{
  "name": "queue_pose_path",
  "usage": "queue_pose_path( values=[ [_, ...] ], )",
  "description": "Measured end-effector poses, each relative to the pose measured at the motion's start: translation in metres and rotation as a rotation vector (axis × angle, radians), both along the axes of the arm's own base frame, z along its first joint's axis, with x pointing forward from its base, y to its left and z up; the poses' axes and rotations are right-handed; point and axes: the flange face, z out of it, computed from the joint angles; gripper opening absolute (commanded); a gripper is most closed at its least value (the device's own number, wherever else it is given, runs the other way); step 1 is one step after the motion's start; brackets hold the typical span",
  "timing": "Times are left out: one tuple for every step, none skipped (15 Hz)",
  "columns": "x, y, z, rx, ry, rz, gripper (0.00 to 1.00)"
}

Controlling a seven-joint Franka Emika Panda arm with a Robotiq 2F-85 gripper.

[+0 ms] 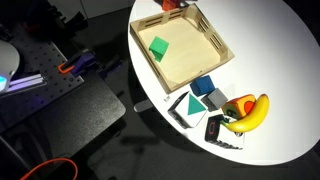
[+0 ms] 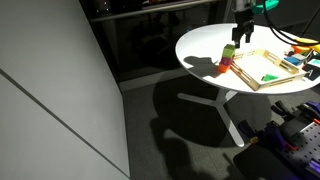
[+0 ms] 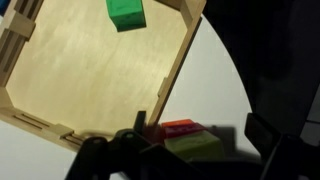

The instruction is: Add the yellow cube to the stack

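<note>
The yellow cube [image 3: 192, 146] is lime green and rests on top of the red-orange cube of the stack [image 3: 178, 127], on the white table just outside the wooden tray's corner. My gripper [image 3: 200, 135] is open, with one finger on each side of the cube and a clear gap between them. In an exterior view the yellow cube [image 2: 231, 50] sits on the red cube [image 2: 226, 63] with my gripper [image 2: 238, 35] just above it. In the other exterior view only a bit of the red stack [image 1: 168, 5] shows at the top edge.
A wooden tray [image 1: 225, 50] holds a darker green cube [image 1: 159, 47]; both also show in the wrist view, tray [image 3: 180, 60] and cube [image 3: 125, 12]. Blue [image 1: 203, 87] and grey [image 1: 213, 99] blocks and a banana [image 1: 250, 112] lie beyond the tray. The table edge is close to the stack.
</note>
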Motion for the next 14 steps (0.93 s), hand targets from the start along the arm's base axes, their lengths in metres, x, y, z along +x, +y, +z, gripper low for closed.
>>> queue_pose_path(
  values=[
    [-0.008,-0.002,0.002,-0.005,0.023,-0.02,1.0],
    [-0.017,-0.003,0.005,-0.009,0.045,-0.038,1.0],
    [-0.025,-0.004,0.008,-0.014,0.061,-0.055,1.0],
    [-0.033,-0.006,0.01,-0.017,0.07,-0.069,1.0],
    [-0.04,-0.007,0.013,-0.022,0.073,-0.084,1.0],
    [-0.047,-0.008,0.016,-0.026,0.074,-0.098,1.0],
    [-0.053,-0.009,0.019,-0.03,0.07,-0.112,1.0],
    [-0.059,-0.01,0.023,-0.034,0.062,-0.125,1.0],
    [-0.064,-0.011,0.025,-0.039,0.05,-0.139,1.0],
    [-0.069,-0.011,0.028,-0.043,0.035,-0.153,1.0],
    [-0.073,-0.011,0.03,-0.048,0.017,-0.168,1.0],
    [-0.078,-0.012,0.032,-0.053,-0.003,-0.183,1.0],
    [-0.082,-0.012,0.034,-0.057,-0.025,-0.199,1.0],
    [-0.086,-0.012,0.036,-0.061,-0.047,-0.213,1.0]
  ],
)
